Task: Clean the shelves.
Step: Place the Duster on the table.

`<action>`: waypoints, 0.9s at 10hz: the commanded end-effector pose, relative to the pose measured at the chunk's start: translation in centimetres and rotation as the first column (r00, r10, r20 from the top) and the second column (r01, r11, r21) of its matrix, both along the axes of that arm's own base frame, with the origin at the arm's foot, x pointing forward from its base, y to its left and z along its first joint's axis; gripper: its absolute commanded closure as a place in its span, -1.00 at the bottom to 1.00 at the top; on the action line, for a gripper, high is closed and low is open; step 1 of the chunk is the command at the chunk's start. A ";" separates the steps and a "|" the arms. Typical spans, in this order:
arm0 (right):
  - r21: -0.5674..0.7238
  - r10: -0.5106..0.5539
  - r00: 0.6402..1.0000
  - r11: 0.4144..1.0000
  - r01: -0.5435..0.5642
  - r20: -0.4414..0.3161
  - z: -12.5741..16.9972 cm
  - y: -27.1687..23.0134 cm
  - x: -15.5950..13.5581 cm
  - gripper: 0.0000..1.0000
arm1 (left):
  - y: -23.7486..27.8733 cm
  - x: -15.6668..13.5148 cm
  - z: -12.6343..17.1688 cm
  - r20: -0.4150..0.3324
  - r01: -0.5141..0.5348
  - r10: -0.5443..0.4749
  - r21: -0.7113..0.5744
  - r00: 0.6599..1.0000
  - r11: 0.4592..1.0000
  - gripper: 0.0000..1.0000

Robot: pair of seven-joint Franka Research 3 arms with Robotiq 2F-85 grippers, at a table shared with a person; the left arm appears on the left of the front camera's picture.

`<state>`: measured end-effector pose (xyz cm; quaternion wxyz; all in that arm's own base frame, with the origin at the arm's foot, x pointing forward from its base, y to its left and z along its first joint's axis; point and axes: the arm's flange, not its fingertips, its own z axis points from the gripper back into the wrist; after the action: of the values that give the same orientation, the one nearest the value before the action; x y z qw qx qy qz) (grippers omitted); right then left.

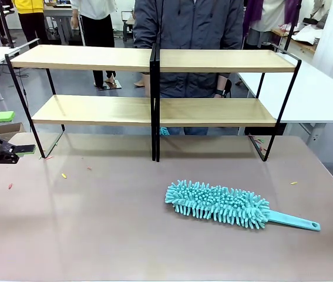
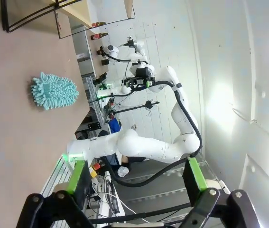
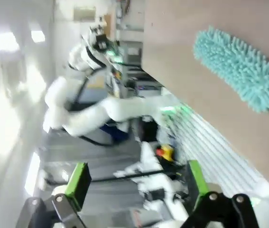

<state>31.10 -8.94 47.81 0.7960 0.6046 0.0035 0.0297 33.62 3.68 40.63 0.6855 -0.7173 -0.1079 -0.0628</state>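
Light-wood boards of the shelves [image 1: 154, 82] stood at the far half of the desk [image 1: 96, 223] in the front view, hiding only strips of the person [image 1: 189, 29] behind, whose head was cut off by the top edge. The left gripper [image 1: 10, 154] showed only at the left border, dark and partly cropped, high over the desk edge; its jaws were too small there to judge. A teal duster [image 1: 231, 207] lay flat on the desk near the front right, handle pointing right, well apart from the shelves, with bare desk all around it. Small coloured scraps [image 1: 64, 175] dotted the surface.

In the left wrist view, rolled sideways, the left gripper [image 2: 136, 178] pointed off the desk toward the room, its green-padded fingers [image 2: 78, 176] spread wide and released with nothing between. The duster head [image 2: 53, 90] lay on the desk, its handle hidden behind the head; a corner of the shelves [image 2: 77, 12] was cut off at the top.

The right wrist view was blurred. The right gripper [image 3: 136, 183] stood released, fingers [image 3: 77, 183] apart and bare, off the desk edge; the duster [image 3: 241, 69] ran out of the right border
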 end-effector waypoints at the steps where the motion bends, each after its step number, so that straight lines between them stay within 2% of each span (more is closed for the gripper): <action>1: -0.067 0.113 0.987 0.992 -0.106 0.112 1.0 -1.1 -0.6 -1.00 | -0.5 -0.4 0.0 0.025 -0.006 0.007 -0.025 1.000 1.000 -1.00; 9: -0.067 0.113 0.987 0.992 -0.106 0.112 1.0 -1.1 -0.6 -1.00 | -0.5 -0.4 0.0 0.025 -0.006 0.007 -0.025 1.000 1.000 -1.00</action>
<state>30.62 -9.52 48.83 0.8118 0.5749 -0.0076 0.1019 33.63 3.68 40.65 0.6854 -0.7174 -0.1078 -0.0632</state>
